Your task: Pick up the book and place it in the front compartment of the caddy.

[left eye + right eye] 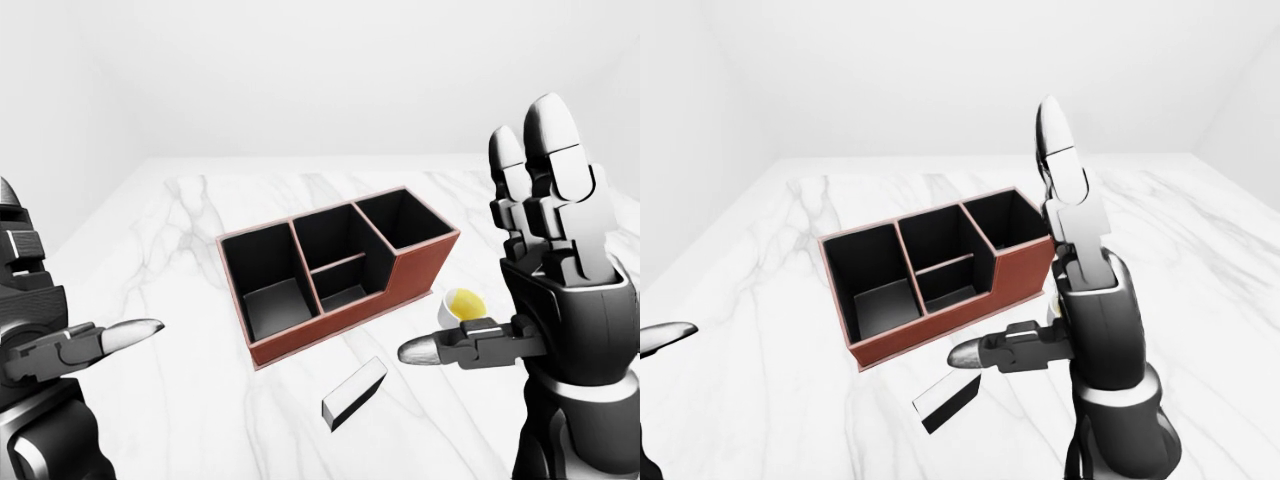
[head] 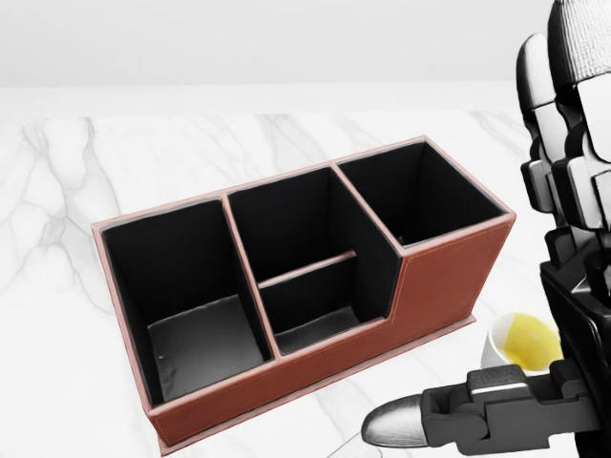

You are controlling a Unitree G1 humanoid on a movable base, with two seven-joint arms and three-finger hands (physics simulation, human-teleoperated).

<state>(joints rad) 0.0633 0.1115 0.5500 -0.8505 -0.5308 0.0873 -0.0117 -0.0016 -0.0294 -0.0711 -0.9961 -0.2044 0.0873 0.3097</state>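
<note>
The book (image 1: pixel 354 392), black-covered with white page edges, stands on edge on the marble table below the caddy in the left-eye view. The caddy (image 1: pixel 421 264) is red-brown leather with black compartments, empty as far as I can see; its low compartment faces the book. My right hand (image 1: pixel 488 250) is raised to the right of the caddy, above and right of the book, open with its fingers (image 2: pixel 573 105) straight up and its thumb pointing left. My left hand (image 1: pixel 70 270) hangs open at the left edge, far from both. Neither hand holds anything.
A small white bowl (image 2: pixel 520 345) with something yellow inside stands by the caddy's right end, partly behind my right hand. The white marble table (image 1: pixel 180 230) stretches around the caddy, with plain white walls beyond it.
</note>
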